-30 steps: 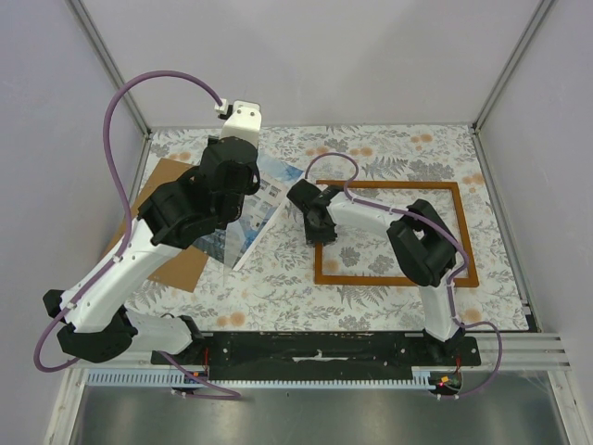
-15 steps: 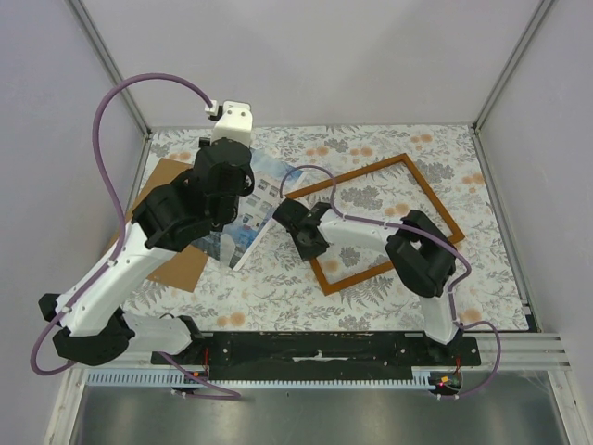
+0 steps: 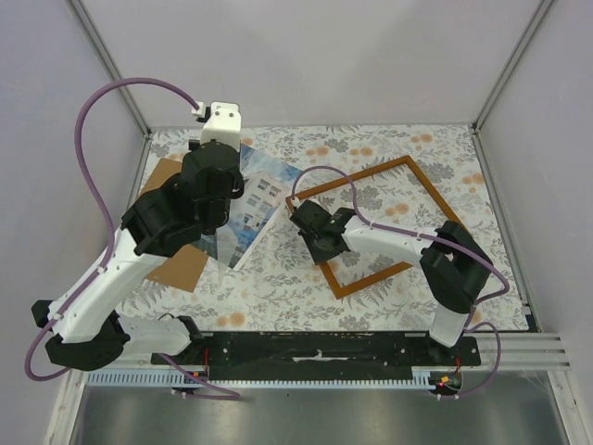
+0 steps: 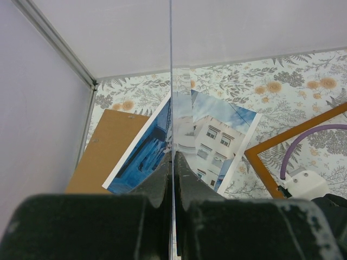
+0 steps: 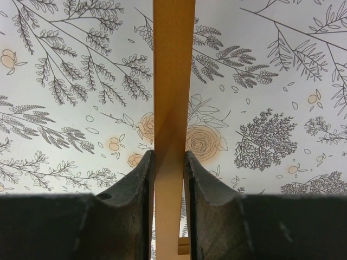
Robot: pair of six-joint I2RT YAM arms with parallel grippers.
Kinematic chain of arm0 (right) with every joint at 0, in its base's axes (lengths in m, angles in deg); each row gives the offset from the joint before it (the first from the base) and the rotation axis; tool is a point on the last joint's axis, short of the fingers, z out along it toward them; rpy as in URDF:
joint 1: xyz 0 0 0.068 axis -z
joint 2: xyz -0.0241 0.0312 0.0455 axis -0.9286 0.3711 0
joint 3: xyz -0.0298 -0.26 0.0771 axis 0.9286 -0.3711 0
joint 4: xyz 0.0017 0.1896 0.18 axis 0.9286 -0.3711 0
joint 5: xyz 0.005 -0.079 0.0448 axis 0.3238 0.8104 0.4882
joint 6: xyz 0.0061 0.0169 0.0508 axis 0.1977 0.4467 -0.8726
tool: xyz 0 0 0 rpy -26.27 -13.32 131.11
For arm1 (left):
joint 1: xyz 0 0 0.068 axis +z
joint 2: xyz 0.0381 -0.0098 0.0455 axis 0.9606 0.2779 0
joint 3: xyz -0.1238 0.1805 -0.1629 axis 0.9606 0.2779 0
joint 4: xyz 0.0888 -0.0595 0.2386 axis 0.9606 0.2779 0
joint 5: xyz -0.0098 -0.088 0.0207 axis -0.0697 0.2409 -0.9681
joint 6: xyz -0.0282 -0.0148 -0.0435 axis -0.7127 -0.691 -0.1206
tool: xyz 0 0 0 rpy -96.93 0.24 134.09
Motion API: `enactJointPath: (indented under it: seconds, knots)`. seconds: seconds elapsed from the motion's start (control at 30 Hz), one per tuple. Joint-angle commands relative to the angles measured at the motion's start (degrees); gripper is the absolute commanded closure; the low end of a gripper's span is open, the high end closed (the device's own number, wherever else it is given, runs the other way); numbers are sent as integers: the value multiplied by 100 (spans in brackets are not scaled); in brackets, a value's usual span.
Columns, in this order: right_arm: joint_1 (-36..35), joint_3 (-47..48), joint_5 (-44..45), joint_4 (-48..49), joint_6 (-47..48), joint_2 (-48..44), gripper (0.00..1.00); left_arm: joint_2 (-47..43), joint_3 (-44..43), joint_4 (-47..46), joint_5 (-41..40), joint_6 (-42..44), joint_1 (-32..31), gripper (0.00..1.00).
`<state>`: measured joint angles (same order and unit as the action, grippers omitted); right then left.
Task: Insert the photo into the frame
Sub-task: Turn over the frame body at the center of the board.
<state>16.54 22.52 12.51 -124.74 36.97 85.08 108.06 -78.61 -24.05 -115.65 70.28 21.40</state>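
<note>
The photo [image 3: 268,192] of blue-and-white buildings lies face up on the flowered table, left of centre; it also shows in the left wrist view [image 4: 219,135]. My left gripper [image 4: 173,155] is shut on a thin clear sheet [image 4: 171,65], seen edge-on and held upright over the photo. In the top view the left gripper [image 3: 220,199] is in view at the far end of its arm. The orange-brown frame [image 3: 408,164] lies tilted on the table to the right of the photo. My right gripper [image 3: 321,241] is shut on the frame's left rail [image 5: 173,65], low over the table.
A plain brown backing board [image 3: 174,267] lies at the left under the left arm, also seen in the left wrist view [image 4: 108,146]. The booth walls and corner posts stand close at the left, back and right. A purple cable loops over the frame's far-left corner.
The right gripper has swung the frame from square to the table to a diagonal tilt, with the frame ending a little further left. The left arm has shifted slightly left with the sheet.
</note>
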Motion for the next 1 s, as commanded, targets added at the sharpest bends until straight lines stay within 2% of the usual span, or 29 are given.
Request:
enactJointPath:
  seconds: [0.0, 0.2, 0.43, 0.67, 0.97]
  knots:
    - [-44, -97, -41, 241, 163, -318, 97, -115, 2, -332, -166, -27, 26, 98]
    - [-44, -10, -173, 101, 101, -582, 98, -151, -16, -367, -263, 35, 35, 98]
    - [61, 851, -392, -663, 31, -872, 100, -221, 46, -358, -333, -9, 44, 98]
    - [536, 1686, -814, -1349, -206, -1197, 100, -300, 107, -367, -456, -35, 61, 98]
    - [1256, 2503, -1622, -1719, -435, -1355, 100, -379, 257, -306, -509, -263, 79, 98]
